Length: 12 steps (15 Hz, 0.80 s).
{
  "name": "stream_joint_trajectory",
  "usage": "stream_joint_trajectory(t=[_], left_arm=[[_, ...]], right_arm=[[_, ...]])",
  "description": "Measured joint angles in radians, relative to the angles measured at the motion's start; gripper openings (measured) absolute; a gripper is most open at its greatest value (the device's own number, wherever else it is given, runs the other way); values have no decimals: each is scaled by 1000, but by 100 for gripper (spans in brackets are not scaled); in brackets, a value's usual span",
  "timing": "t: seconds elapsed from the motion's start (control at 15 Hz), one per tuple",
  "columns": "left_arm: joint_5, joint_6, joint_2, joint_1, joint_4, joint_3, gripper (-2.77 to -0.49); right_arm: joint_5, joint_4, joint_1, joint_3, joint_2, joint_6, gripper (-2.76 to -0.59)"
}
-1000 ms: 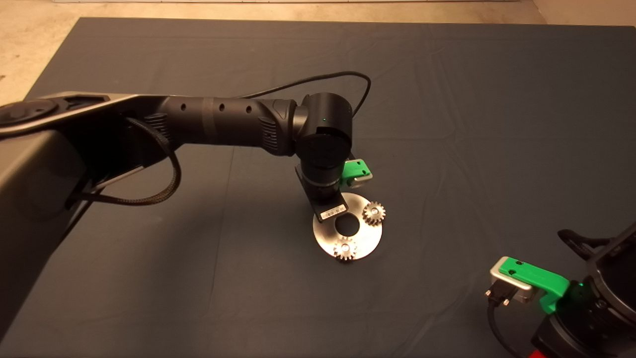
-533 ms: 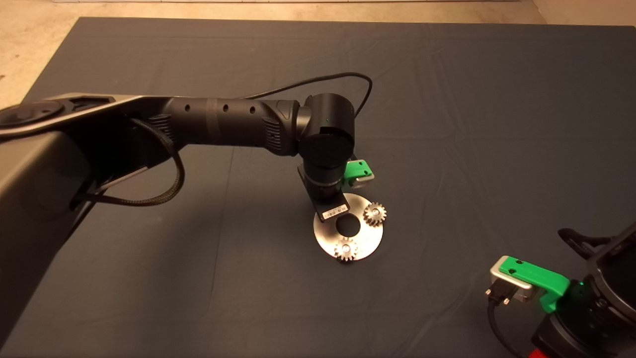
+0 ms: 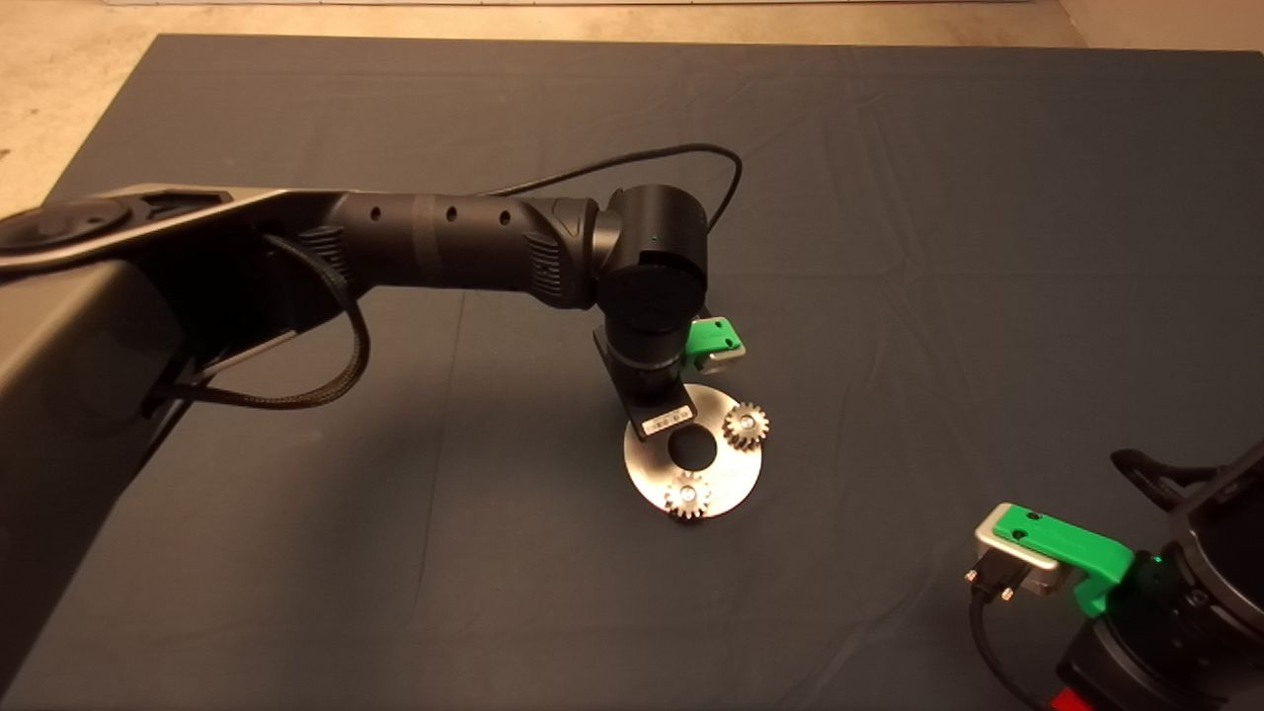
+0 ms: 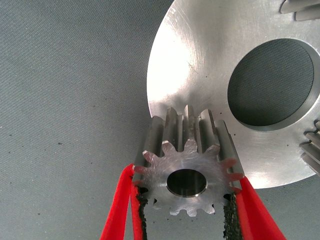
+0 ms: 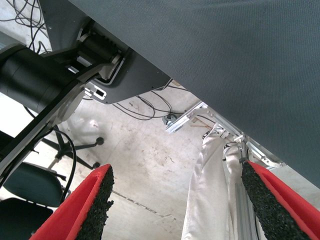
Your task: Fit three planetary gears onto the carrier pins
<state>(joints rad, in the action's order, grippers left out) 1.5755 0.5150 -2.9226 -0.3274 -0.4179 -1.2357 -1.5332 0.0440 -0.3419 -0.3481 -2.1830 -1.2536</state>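
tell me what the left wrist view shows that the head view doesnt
Only the left wrist view shows the third gear clamped between the left gripper's red fingers, over the disc's edge. Only the head view shows both mounted gears whole, the left arm, and the parked right gripper. Both show the disc and mat.

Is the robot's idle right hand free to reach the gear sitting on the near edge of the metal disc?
Probably yes. The right hand waits open at the mat's edge, with bare mat between it and that gear. The left hand, holding another gear, is at the disc's far side.
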Motion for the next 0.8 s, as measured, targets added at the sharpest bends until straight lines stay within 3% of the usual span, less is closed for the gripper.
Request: stream_joint_trajectory(t=[0.4,0.53,0.8], left_arm=[[-6,0,0,-3,1,-2,-247],[-26,0,-1,-2,1,-5,-237],[-38,0,-3,-3,0,-5,-214]], right_arm=[[-1,0,-10,0,0,0,-147],[0,0,-13,0,0,0,-147],[0,0,-13,0,0,0,-147]])
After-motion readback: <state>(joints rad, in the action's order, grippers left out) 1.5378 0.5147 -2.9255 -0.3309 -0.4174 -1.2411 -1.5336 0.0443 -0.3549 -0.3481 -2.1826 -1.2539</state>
